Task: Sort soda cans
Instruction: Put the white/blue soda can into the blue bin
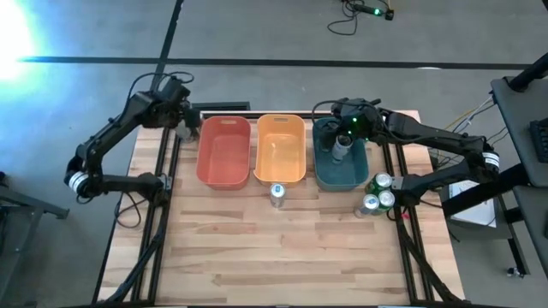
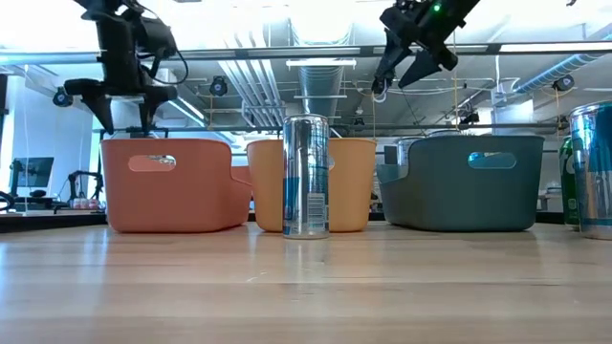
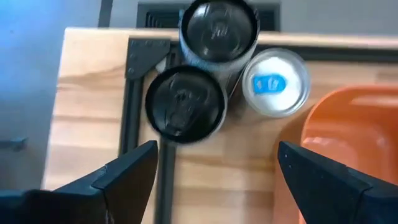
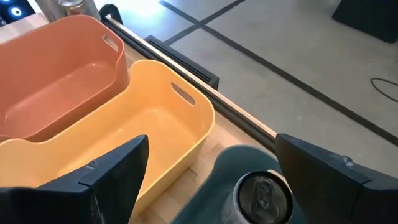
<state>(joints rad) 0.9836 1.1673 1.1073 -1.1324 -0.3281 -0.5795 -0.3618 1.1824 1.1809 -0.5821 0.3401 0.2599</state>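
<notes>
- You are working on a pale wooden table (image 1: 282, 248) with grey floor around it and, in the low view, a bright hall with ceiling pipes behind.
- Your right gripper (image 1: 341, 137) hangs over the teal bin (image 1: 324, 171), fingers spread wide with nothing between them; directly below it a dark grey can (image 4: 261, 196) stands upright inside that bin.
- Your left gripper (image 1: 184, 128) hovers over the table's far left corner, at about 9 o'clock from the red bin (image 1: 224, 152), jaws apart and empty.
- Under it the left wrist view shows three upright cans packed together: two dark-topped cans (image 3: 185, 104) touching each other, and a white-topped can (image 3: 275, 84) with a blue tab at about 3 o'clock from them, just beside the red bin's rim.
- The orange bin (image 1: 280, 150) sits between the red and teal bins; red and orange both look bare inside.
- A blue-and-silver can (image 1: 276, 194) stands alone at 6 o'clock from the orange bin, near its front wall.
- A cluster of two green cans (image 1: 377, 195) and a blue-and-silver one stands at about 4 o'clock from the teal bin, by the table's right edge.
</notes>
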